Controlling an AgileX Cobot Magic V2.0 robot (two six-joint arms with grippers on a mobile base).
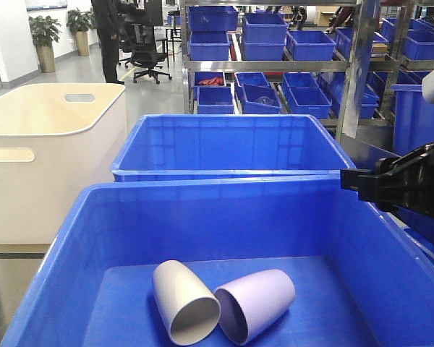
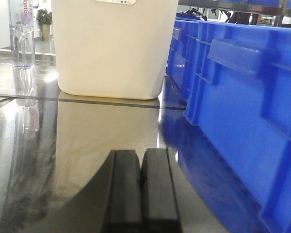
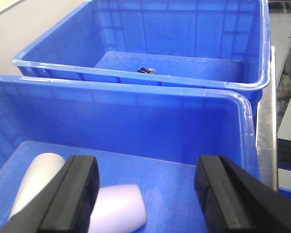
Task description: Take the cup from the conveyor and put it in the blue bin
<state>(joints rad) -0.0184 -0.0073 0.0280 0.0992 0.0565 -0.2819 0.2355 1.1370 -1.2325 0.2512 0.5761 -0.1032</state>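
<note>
Two plastic cups, grey point(image 1: 181, 300) and lilac point(image 1: 257, 303), lie in your deep blue bin point(image 1: 202, 217); right claw point(image 3: 145, 194) gapes empty, left claw point(image 2: 141, 194) pressed closed, empty.

The right end effector point(image 3: 145, 191) hangs over the near blue bin point(image 3: 136, 126) with its two black fingers point(image 3: 75, 194) spread wide and nothing between them. Down on the bin's floor lie two cups on their sides, a grey cup point(image 3: 36, 182) at the left and a lilac cup point(image 3: 119, 211) just beside it, both partly hidden behind the left finger. Right behind stands a second blue bin point(image 3: 150, 80), rim almost against rim, with some small dark thing point(image 3: 146, 71) on its floor that I cannot make out.
</note>
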